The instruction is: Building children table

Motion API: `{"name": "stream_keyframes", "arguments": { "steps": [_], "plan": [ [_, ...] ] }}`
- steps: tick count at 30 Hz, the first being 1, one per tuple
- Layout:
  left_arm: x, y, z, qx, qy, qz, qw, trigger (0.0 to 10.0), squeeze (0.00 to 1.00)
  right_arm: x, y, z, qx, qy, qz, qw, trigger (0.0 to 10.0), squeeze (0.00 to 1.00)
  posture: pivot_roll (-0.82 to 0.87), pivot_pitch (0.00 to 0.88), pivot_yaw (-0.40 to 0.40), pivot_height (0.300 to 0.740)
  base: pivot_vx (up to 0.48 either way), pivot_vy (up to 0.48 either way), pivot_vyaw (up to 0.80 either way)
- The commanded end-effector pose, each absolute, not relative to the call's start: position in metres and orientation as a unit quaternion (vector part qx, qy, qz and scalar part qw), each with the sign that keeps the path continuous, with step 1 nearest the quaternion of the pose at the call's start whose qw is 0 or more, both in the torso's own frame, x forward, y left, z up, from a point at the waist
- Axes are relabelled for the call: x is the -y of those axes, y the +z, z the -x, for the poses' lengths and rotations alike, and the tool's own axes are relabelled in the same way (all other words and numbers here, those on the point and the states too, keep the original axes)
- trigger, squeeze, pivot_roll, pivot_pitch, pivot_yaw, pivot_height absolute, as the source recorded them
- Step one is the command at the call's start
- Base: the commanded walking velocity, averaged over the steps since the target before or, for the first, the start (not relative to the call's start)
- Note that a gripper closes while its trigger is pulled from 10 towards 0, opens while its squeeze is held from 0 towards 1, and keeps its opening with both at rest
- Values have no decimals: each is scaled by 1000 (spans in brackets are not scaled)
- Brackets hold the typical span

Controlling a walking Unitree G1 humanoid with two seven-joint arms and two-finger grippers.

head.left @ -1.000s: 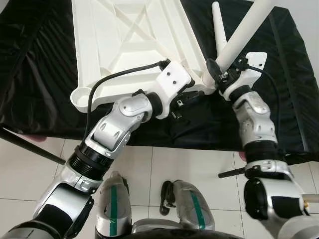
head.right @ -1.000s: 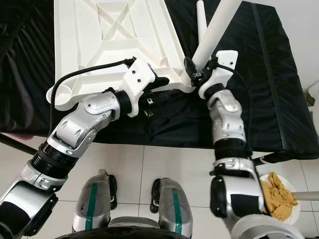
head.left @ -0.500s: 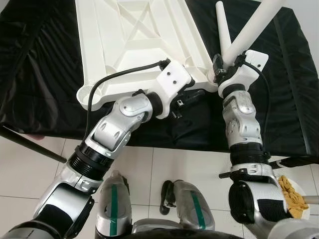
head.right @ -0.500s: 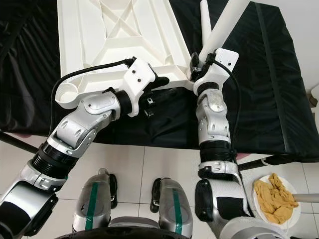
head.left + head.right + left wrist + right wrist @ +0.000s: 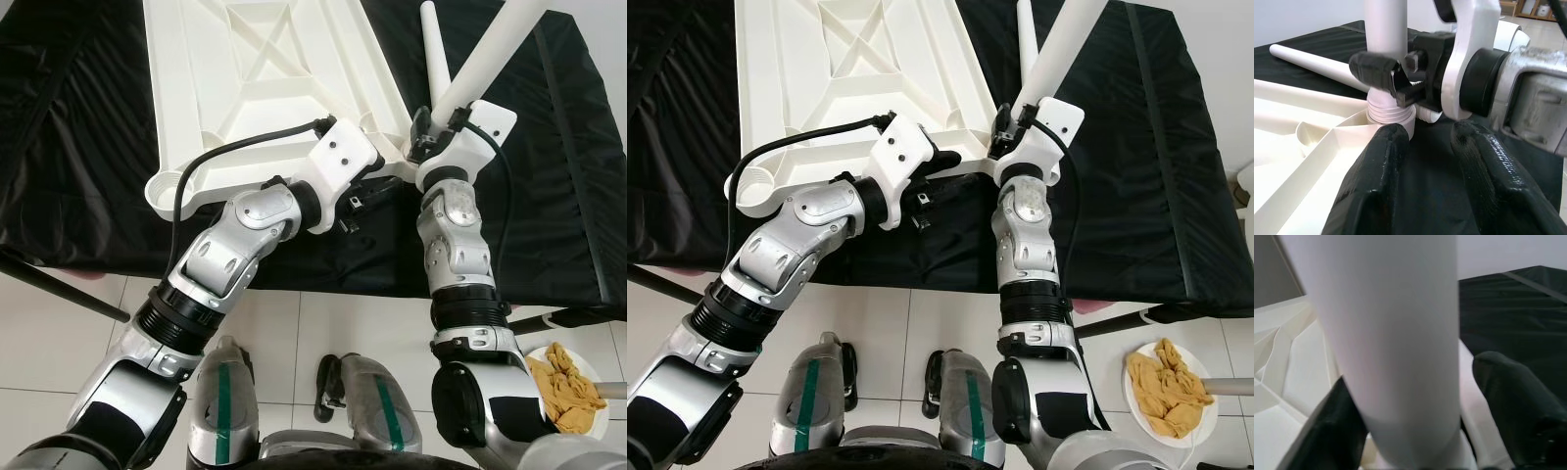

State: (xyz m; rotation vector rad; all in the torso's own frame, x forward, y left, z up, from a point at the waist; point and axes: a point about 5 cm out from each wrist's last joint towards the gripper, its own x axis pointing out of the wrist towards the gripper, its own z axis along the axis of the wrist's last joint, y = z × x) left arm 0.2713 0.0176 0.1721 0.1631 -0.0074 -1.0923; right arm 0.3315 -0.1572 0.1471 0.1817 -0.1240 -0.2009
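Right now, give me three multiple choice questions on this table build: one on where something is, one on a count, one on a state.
1. Where is the spare white leg?
A. lying on the black cloth
B. on the floor
C. in the left hand

2. How many table legs are in view?
A. one
B. two
C. four

3. What is the right hand doing?
A. hanging idle
B. held open around the upright leg at the corner socket
C. holding a plate

Answers: 1 A, it lies flat on the cloth beside the upturned tabletop. 2 B, one lying, one standing. 3 B, its fingers stand open around the leg just above the threaded socket.
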Motion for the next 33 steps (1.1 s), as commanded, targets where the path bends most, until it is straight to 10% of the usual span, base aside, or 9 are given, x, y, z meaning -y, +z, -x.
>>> {"name": "stream_keyframes", "arguments": {
  "steps": [1,11,12,33],
  "plan": [
    [-14,170,-267,-3,-547,-78,833,10000,0,163,145,-329,59,-110,-94,988,10000,1000,30,10,-71,740,0,0,0],
    [-14,170,-267,-3,-550,-80,831,10000,0,169,149,-330,69,-42,-94,992,10000,1000,25,0,-66,740,0,0,0],
    [-14,170,-266,-3,-551,-80,831,10000,0,171,151,-331,73,-3,-89,993,10000,0,24,0,-64,740,0,0,0],
    [-14,172,-267,0,-552,-79,830,10000,0,226,146,-341,30,224,17,974,10000,0,22,7,-55,740,0,0,0]
  ]
}}
